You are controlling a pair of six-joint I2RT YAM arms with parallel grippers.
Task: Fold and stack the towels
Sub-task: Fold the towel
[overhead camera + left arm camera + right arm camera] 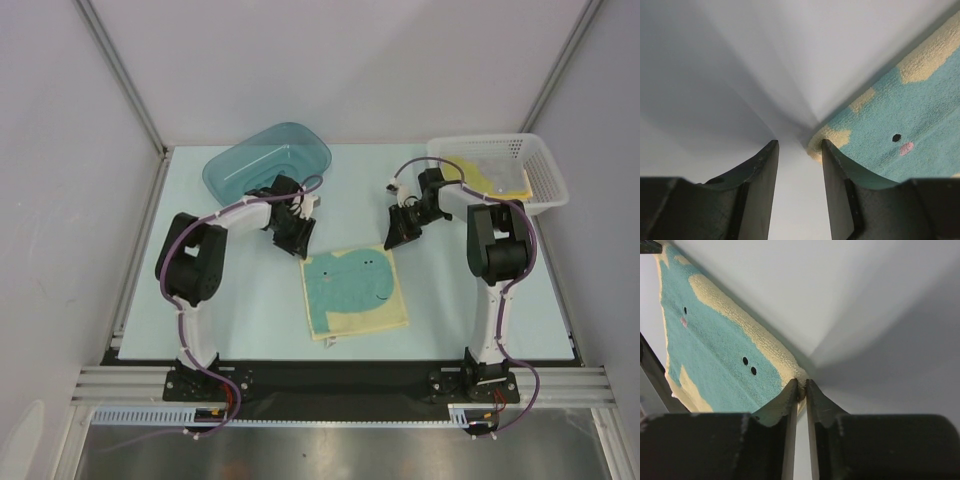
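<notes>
A cream-with-teal towel (355, 290) lies flat on the table in the middle of the top view, with a small tag at its near edge. My left gripper (303, 248) is at the towel's far left corner. In the left wrist view it (799, 145) is open, with mostly bare table between the fingers and the towel corner's tip just inside the right finger. My right gripper (392, 242) is at the far right corner. In the right wrist view it (802, 384) is shut on that corner of the towel (715, 340). A yellow towel (492, 177) lies in the white mesh basket.
A teal plastic tub (267, 160) stands at the back left, right behind my left arm. The white mesh basket (545, 185) sits at the back right, beside my right arm. Grey walls enclose the table on three sides.
</notes>
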